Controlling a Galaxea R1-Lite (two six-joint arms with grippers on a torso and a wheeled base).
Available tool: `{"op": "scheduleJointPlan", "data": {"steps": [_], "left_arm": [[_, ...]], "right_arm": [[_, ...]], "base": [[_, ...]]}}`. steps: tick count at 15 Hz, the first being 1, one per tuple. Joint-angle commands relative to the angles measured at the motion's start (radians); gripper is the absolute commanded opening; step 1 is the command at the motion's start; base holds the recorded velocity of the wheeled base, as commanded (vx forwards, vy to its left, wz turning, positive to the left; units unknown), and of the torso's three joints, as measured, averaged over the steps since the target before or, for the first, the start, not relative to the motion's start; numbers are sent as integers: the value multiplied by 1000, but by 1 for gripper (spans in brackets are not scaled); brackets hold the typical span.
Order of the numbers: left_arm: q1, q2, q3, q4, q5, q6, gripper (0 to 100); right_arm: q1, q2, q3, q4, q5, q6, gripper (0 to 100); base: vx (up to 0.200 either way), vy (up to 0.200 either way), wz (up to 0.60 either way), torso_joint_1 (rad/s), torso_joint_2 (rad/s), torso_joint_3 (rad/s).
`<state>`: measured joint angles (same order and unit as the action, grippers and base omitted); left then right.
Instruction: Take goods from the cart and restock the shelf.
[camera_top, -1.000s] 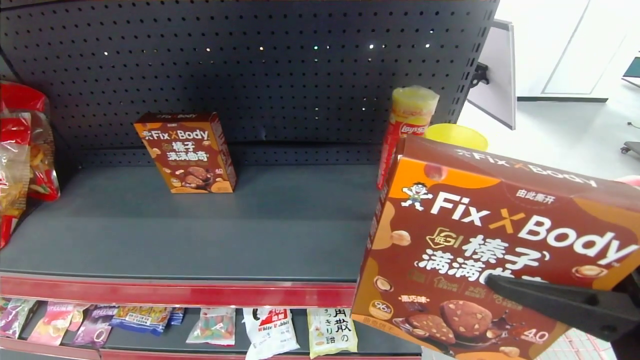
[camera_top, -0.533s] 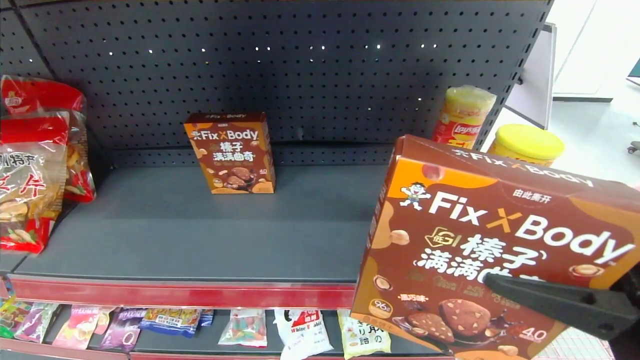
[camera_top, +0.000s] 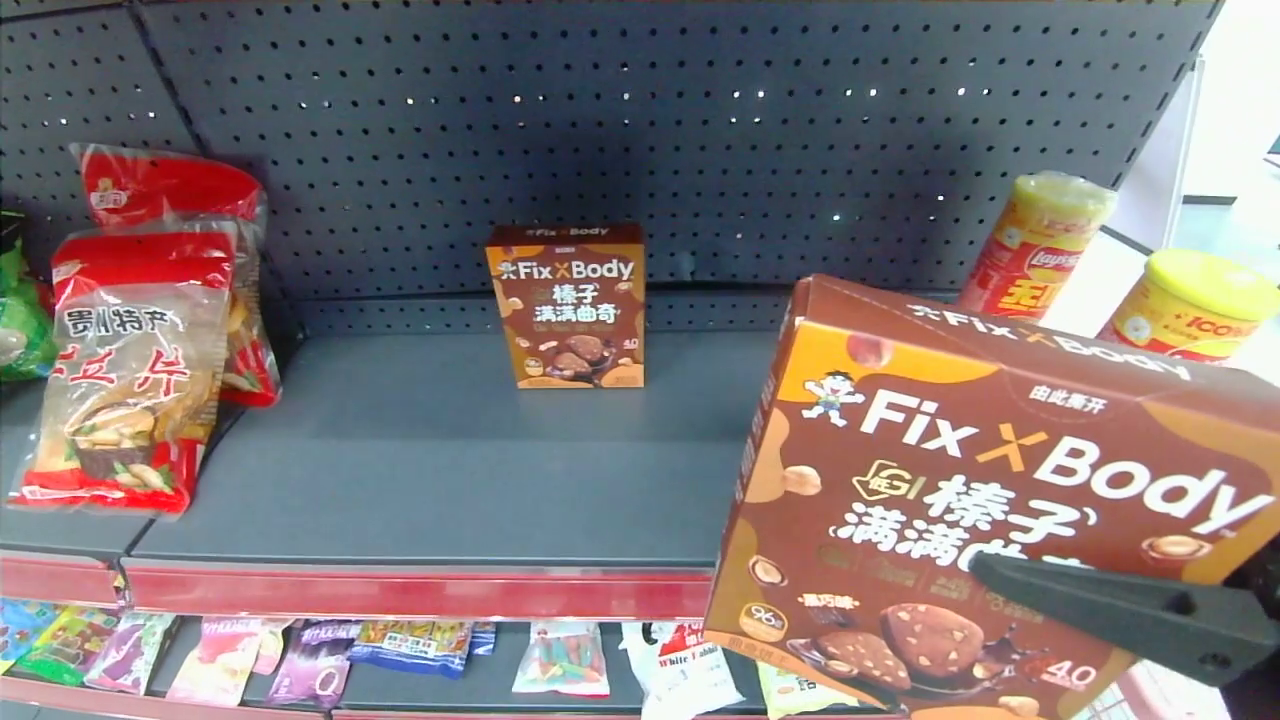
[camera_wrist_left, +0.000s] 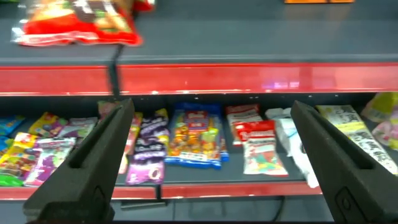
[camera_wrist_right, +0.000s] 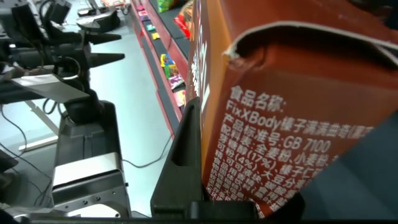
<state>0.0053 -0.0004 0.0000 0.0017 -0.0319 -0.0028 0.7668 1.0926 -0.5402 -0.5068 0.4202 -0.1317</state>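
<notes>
Clenching brown-and-orange cardboard biscuit box upright in right gripper, label outward like twin box on dark metal shelf, with left gripper splayed empty.

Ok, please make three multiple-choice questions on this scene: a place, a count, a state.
1. Where does the standing cookie box stand? A front edge; B back part, near the pegboard; C lower shelf.
2. How many such cookie boxes show in the head view? A one; B two; C four.
3. The left gripper is: A holding a bag; B shut, empty; C open.
Answers: B, it stands close before the pegboard; B, one standing, plus the held cookie box; C, its fingers stand apart.
</notes>
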Motion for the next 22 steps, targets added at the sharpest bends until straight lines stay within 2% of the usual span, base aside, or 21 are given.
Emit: {"op": "scheduleJointPlan", "data": {"steps": [1,2,12,20,22], "left_arm": [[1,0,0,0,0,0,100],[1,0,0,0,0,0,100],[1,0,0,0,0,7,100],[1,0,0,0,1,4,100],[1,0,0,0,1,3,100]], "right_arm": [[0,-3,9,-1,0,0,0],[0,-3,13,-1,0,0,0],[-1,-23,52,-2,-1,0,0],[-3,-17,59,-2,-1,0,0],[-1,-16,60,-2,-1,0,0]], "base": [[0,200,0,-2,7,2],[0,200,0,2,2,2],[0,0,0,0,0,0],[200,0,0,-1,2,1],[0,0,0,0,0,0]]}}
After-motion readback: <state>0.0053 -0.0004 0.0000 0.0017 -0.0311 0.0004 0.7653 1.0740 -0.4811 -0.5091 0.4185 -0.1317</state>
